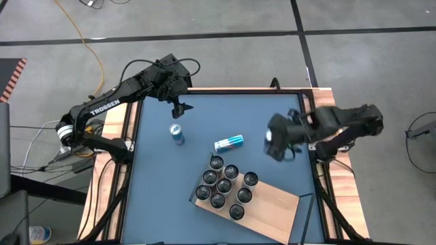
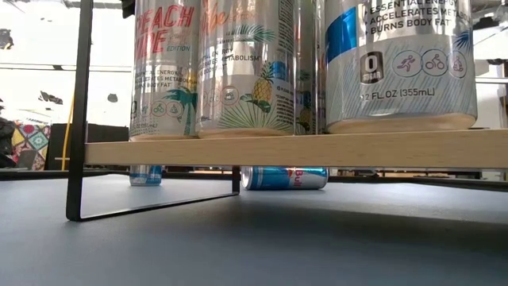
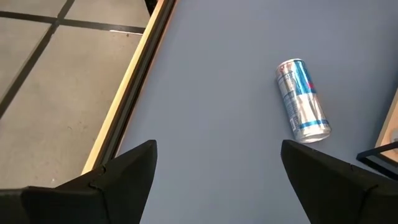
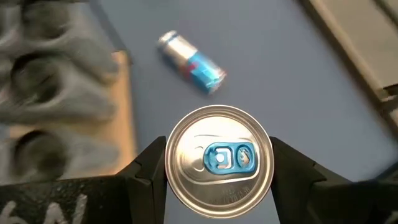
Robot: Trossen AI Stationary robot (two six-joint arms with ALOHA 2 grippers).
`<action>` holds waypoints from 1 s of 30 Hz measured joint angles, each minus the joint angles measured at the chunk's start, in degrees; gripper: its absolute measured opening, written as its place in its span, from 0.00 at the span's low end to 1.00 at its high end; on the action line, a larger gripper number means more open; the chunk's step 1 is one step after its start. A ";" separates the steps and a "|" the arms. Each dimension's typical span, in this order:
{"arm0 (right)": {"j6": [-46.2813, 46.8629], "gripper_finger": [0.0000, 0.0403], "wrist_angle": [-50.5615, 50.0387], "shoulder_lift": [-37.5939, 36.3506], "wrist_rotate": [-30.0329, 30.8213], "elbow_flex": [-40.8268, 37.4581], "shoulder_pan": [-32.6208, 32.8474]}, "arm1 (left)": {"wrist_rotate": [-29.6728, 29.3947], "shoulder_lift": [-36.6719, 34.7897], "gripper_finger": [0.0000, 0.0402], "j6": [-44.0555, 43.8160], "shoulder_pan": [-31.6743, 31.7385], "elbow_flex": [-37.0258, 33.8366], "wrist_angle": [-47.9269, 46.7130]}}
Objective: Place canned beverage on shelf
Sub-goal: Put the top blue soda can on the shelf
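Observation:
My right gripper (image 1: 276, 143) hangs over the table's right half, just beyond the shelf's far corner, shut on a silver can with a blue tab (image 4: 219, 163). The shelf (image 1: 272, 207), a light-wood board on a dark frame, carries several cans (image 1: 225, 185); the low view shows them standing on the board (image 2: 294, 148). A blue-and-silver can (image 1: 229, 142) lies on its side on the table; it also shows in the left wrist view (image 3: 303, 99). Another can (image 1: 176, 134) stands upright left of it. My left gripper (image 1: 180, 107) is open and empty near the far edge. My right gripper pinches the can's side wall just below the top rim (image 4: 166, 163) between its two fingers, one on each side. The fingers come from above, pointing down. The can stays upright, top up; its base is well off the table.
Wooden strips (image 1: 129, 136) edge the blue table on the left and right. The board's right half (image 1: 276, 211) is bare wood. Open table lies between the lying can and the far edge. Under the shelf, the low view shows the lying can (image 2: 284, 178) and the upright can (image 2: 145, 175).

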 joint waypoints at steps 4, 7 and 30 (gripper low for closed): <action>12.93 0.49 -1.52 0.40 0.63 -2.26 9.95 | 0.02 0.02 0.82 -0.66 0.00 0.00 0.00; 21.86 0.49 -0.02 2.16 1.15 -4.14 16.61 | 0.00 0.01 0.82 -0.75 -0.20 0.00 0.02; 38.21 0.50 13.95 29.41 9.68 3.29 35.89 | -3.07 -0.02 0.82 -7.72 -3.78 0.00 6.54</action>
